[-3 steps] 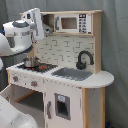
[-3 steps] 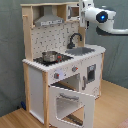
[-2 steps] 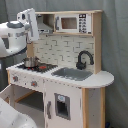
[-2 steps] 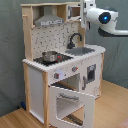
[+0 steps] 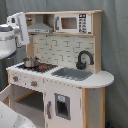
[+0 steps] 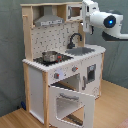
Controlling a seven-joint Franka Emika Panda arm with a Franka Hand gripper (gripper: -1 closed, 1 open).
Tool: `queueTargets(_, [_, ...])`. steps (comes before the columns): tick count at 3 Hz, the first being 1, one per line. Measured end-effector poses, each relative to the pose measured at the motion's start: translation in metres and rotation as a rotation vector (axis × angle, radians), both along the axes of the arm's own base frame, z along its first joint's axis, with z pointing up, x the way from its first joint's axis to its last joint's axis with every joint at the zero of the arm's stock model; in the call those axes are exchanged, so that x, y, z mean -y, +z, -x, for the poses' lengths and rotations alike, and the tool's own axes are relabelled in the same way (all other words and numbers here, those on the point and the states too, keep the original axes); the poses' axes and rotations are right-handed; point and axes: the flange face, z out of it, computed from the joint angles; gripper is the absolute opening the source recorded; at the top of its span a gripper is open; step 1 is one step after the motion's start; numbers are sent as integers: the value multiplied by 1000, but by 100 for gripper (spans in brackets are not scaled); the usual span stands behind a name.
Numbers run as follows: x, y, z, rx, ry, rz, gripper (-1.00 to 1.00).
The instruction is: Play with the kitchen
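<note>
Grey curtain hangs behind everything, and wooden flooring shows in the second exterior view. On it stands the tall toy kitchen of white panels and pale wood (image 6: 55, 60), its oven door (image 6: 74, 104) hanging open. Our white arm (image 6: 107, 22) has moved sideways since a second ago, near the upper shelf, touching nothing, so play is between moves. Smaller things: grey sink (image 5: 75, 73), black faucet (image 5: 84, 59), small metal pot (image 5: 30, 62) on the stovetop. Our claw is open.

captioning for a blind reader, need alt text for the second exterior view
A toy kitchen stands with its oven door hanging open and a small pot on the stovetop. A white robot arm hovers at its upper right.
</note>
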Motion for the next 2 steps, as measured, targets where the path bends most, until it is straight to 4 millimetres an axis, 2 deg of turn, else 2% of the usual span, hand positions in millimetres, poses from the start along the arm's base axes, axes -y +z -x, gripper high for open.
queueTargets(1, [-17,-11,27,-32,18,12,100])
queueTargets(2, [-29,-27,43,-103,54,29,100])
